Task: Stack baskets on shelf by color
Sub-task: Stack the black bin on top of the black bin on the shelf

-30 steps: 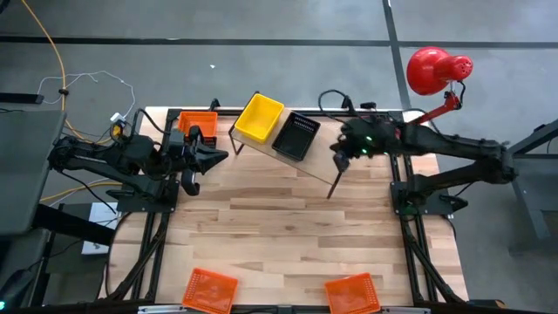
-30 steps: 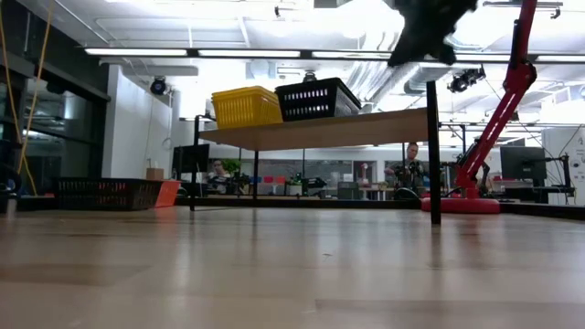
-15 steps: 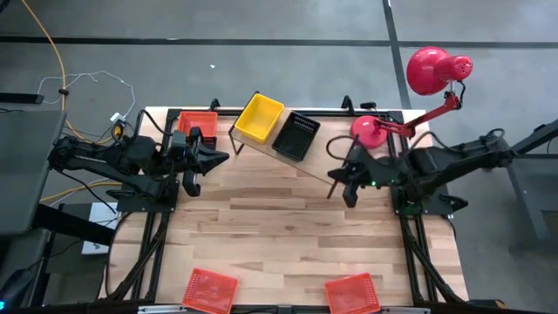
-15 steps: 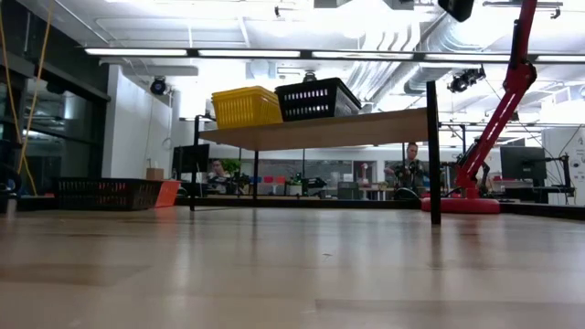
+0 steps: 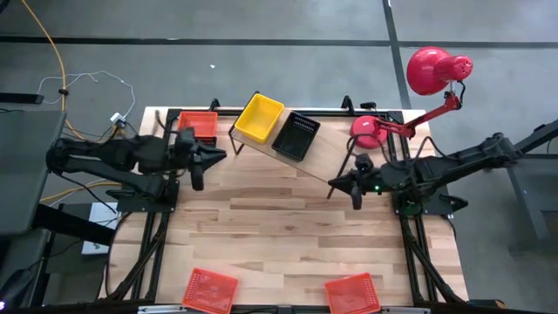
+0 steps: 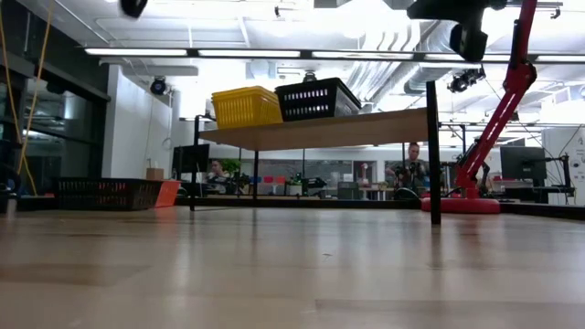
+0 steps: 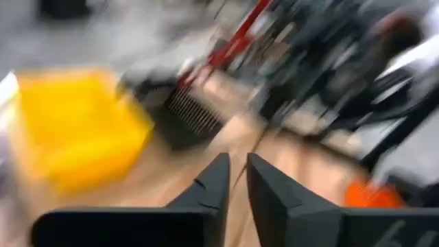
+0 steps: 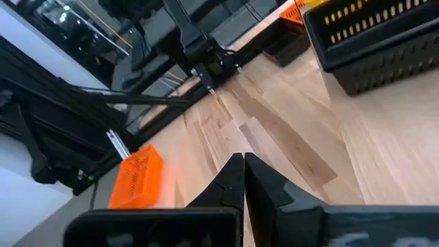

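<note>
Your yellow basket [image 5: 260, 118] and black basket [image 5: 296, 136], both with slotted mesh walls, sit side by side on the pale wooden shelf [image 5: 327, 161] at the counter's [image 5: 279, 227] far edge. An orange basket [image 5: 200, 123] lies beside the shelf's left end; two more [image 5: 210, 290] [image 5: 352, 292] wait at the near edge. Your left gripper [image 5: 218, 155] hovers near the yellow basket, fingers a sliver apart and empty. Your right gripper [image 5: 336, 183], fingers closed and empty, hangs by the shelf's right end.
</note>
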### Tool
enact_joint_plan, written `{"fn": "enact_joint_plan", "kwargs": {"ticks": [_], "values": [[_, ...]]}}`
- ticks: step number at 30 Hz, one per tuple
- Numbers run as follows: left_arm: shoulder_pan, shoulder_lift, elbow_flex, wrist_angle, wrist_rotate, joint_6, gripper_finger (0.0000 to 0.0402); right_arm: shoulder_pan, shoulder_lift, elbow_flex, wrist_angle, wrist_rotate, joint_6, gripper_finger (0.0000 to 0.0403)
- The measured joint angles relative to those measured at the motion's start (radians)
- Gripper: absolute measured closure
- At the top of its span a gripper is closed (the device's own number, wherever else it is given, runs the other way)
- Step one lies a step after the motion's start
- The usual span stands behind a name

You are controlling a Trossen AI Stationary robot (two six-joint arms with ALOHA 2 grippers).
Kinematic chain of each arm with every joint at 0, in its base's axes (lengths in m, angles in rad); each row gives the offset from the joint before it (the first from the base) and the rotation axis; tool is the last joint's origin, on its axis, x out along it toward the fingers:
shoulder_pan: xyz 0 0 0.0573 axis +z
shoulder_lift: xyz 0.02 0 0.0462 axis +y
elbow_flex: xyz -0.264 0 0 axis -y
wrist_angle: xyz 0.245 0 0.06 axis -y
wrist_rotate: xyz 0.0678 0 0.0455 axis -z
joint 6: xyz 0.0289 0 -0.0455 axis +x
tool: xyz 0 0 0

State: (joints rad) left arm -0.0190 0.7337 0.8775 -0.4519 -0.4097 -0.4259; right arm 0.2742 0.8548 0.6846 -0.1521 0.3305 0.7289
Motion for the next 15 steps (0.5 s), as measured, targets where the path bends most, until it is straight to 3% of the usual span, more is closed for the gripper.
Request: {"fn": "enact_joint_plan", "kwargs": {"ticks": [4,7,10,15], "values": [[0.060,0.027,-0.006,-0.371,-0.038,-0.222,0.0312,0.000,-0.027,0.008,0.010,0.033,-0.025,0.0403],[0.101,0.056,-0.064,-0.557,-0.048,-0.379,0.0273,0.000,-0.033,0.021,0.008,0.038,-0.037,0.0403],[0.138,0.087,-0.141,-0.619,0.006,-0.459,0.0237,0.000,-0.032,0.026,0.009,0.037,-0.038,0.0403],[0.232,0.159,-0.202,-0.592,0.130,-0.389,0.0193,0.000,-0.032,0.026,0.007,0.037,-0.034,0.0403]]}}
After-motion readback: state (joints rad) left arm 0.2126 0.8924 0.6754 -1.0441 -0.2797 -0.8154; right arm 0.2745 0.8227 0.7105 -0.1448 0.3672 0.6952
